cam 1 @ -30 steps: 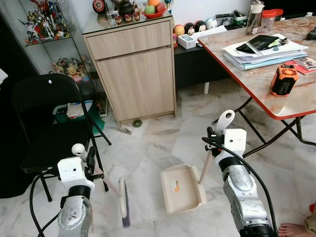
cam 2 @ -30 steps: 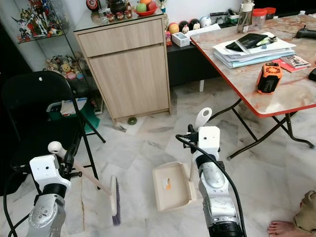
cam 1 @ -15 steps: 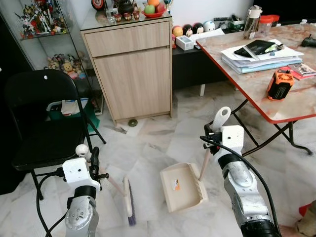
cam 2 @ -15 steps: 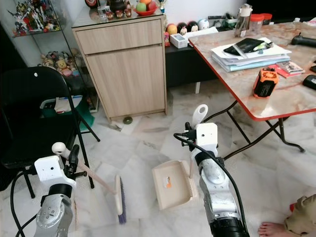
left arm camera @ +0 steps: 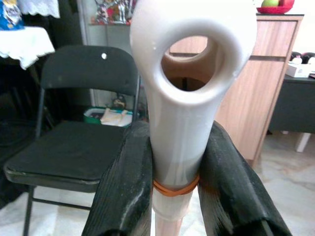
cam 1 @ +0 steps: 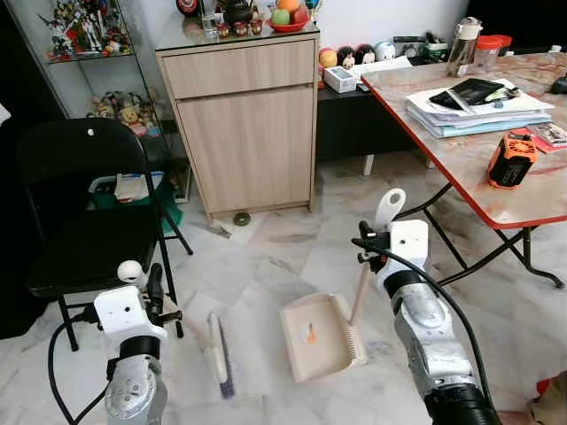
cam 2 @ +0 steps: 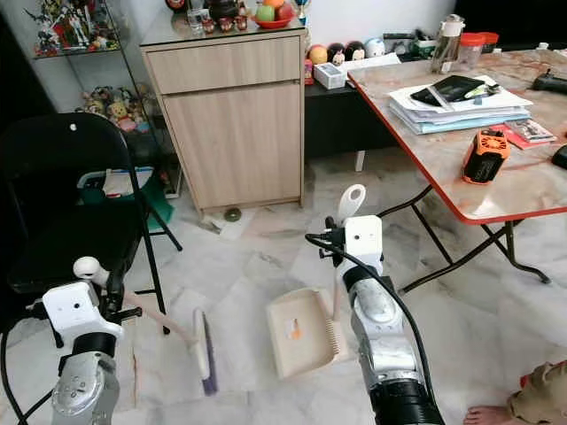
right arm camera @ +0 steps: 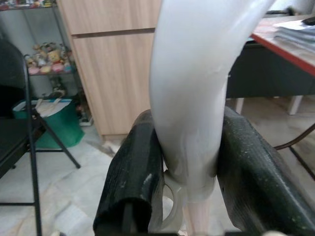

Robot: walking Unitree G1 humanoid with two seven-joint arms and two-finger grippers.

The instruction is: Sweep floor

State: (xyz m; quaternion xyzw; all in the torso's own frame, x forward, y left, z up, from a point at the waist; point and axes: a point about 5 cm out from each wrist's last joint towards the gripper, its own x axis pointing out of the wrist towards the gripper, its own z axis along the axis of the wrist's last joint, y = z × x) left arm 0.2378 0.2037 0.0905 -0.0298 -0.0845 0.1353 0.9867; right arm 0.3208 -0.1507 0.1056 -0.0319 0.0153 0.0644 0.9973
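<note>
The left end effector [left arm camera: 174, 196] is clamped on the white grip of the broom [cam 1: 218, 358], whose head rests on the marble floor [cam 1: 266, 257] beside the black chair [cam 1: 84, 212]. The right end effector [right arm camera: 189, 182] is closed around the handle of the dustpan [cam 1: 321, 335], which sits on the floor just right of the broom head, near the table [cam 1: 532, 190].

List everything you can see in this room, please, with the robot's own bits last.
Broom: one, beige, on the floor, left.
Dustpan: one, beige, on the floor, centre.
Folding chair: one, black, left.
Cabinet: one, light wood, against the wall.
Fruit bowl: one, red, on the cabinet.
Table: one, marble-look with red edge, right.
Paper stack: one, white, on the table.
Left gripper: fingers clamping the broom handle.
Right gripper: fingers clamping the dustpan handle.
</note>
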